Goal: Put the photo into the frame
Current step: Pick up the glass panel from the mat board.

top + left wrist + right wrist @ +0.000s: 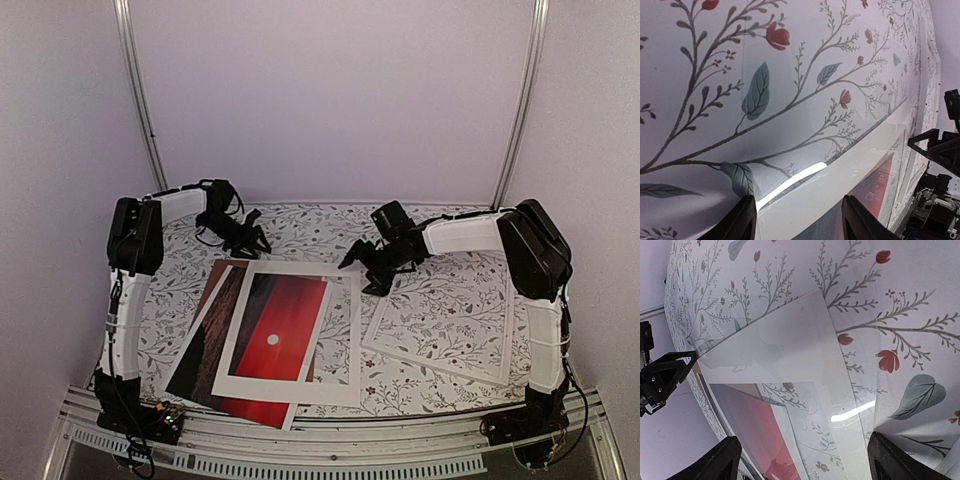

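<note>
Photo [280,320]: lies near of left gripper [252,246], jaws apart.
Right gripper [365,272]: jaws wide, frame [445,310] just right.
Both wrist views: clear sheet [790,345] over photo.

Floral tablecloth [300,225] covers the table: grey branches, teal leaves, red flowers. White window mat [338,340] lies flat left of centre, slightly skewed, on top of a brown backing board [205,335] that sticks out at its left. Left pole [141,100] and right pole [522,100] run up the white back wall [330,100]. Slotted metal rail [330,440] along near edge.
</note>
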Action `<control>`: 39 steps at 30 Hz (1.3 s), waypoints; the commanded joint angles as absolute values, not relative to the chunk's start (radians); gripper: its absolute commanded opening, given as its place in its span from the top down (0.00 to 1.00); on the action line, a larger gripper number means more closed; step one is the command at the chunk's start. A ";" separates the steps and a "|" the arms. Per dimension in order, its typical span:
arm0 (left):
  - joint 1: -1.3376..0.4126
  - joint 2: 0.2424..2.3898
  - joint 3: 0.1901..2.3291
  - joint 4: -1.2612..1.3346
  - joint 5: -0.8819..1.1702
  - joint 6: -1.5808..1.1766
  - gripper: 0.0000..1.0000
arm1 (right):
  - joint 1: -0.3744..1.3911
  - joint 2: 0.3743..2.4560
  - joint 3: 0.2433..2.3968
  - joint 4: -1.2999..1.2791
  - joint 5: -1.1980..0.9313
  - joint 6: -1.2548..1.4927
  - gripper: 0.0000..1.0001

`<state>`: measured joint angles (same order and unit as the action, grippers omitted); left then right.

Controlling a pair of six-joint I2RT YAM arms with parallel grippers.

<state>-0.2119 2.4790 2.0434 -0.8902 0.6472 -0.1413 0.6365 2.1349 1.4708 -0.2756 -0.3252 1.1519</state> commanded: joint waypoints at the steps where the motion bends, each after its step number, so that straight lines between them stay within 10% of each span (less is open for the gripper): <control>1: -0.238 2.490 1.973 -0.884 0.729 -0.138 0.39 | 0.652 2.189 1.477 -0.219 -0.348 1.166 0.09; 39: -0.221 2.281 1.687 -0.550 1.049 -0.224 0.36 | 0.652 2.192 1.471 -0.192 -0.394 1.060 0.09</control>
